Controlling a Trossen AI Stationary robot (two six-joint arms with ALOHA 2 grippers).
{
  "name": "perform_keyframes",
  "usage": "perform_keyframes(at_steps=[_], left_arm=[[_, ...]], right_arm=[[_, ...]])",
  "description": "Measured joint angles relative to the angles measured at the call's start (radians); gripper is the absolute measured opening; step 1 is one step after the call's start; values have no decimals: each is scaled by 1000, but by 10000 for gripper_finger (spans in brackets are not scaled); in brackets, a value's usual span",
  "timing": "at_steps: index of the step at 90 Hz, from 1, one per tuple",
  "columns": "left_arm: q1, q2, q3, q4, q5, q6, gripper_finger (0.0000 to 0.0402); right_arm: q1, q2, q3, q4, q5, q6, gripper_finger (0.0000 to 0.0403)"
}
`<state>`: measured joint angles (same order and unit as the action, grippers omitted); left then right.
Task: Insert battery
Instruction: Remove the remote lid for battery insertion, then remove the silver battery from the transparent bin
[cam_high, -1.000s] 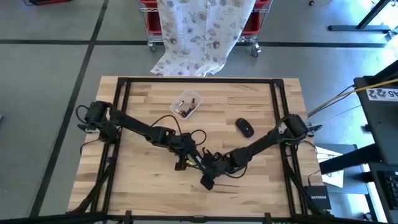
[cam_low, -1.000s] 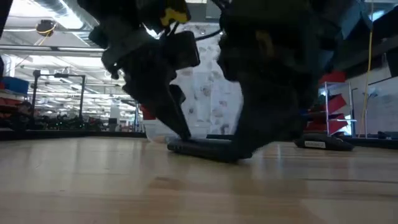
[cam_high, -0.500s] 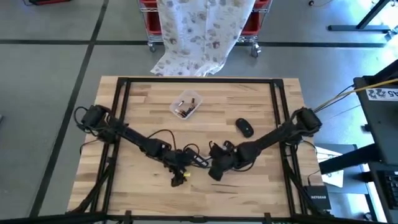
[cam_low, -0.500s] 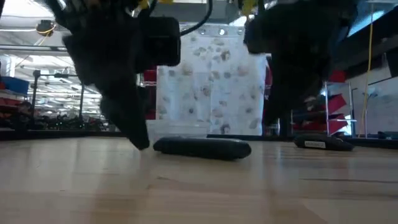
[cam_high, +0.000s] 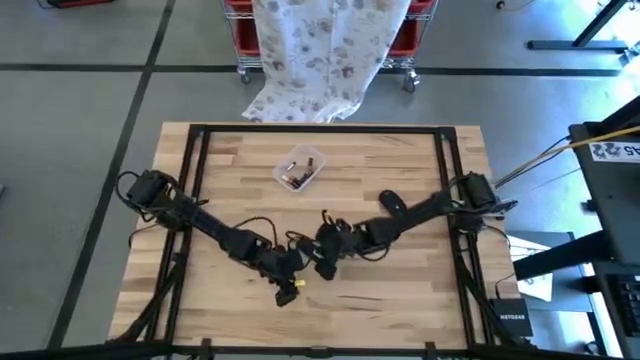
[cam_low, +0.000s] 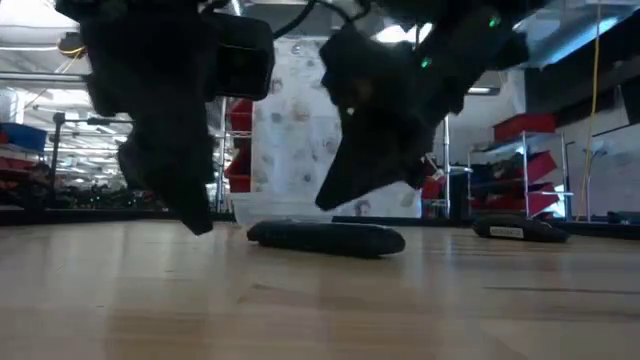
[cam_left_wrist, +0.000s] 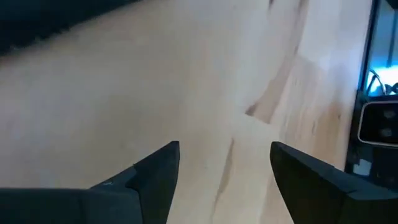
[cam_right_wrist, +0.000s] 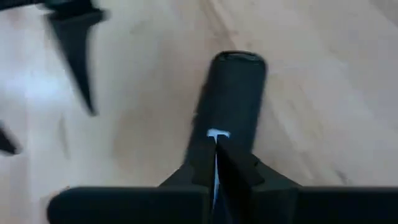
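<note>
Worktop (cam_high: 420, 290) of pale wood carries a long black plastic remote (cam_low: 326, 238), lying flat near its middle. The right end effector (cam_right_wrist: 214, 163), fingers pressed together and empty, hangs just over it. The left end effector (cam_left_wrist: 225, 163) is spread wide beside it, empty.

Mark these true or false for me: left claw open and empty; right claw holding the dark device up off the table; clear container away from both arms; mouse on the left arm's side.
1. The left claw is open with nothing between its fingers. True.
2. The right claw holds the dark device up off the table. False: the device lies flat on the wood, and the right claw, fingers together, hangs just above it.
3. The clear container sits toward the far edge, apart from both arms. True.
4. The mouse lies on the left arm's side. False: it lies on the right arm's side, close against that arm.
</note>
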<state>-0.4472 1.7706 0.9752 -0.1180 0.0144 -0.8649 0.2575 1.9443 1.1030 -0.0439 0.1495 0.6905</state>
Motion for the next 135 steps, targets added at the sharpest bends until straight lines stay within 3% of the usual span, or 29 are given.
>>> perform_keyframes(at_steps=[17,64,86,107,135], left_arm=[[-4,0,0,-15,-1,-14,233],[4,0,0,-16,-62,-11,233],[4,-1,0,-23,-68,-9,233],[2,-2,0,-30,-76,4,233],[3,-2,1,-27,-97,6,233]], right_arm=[[-24,24,3,4,-90,-14,0],[59,26,6,-111,-57,11,0],[70,-86,-7,-226,-123,-15,0],[116,-200,-3,-299,-101,-19,1],[199,-151,1,-153,-142,-63,58]])
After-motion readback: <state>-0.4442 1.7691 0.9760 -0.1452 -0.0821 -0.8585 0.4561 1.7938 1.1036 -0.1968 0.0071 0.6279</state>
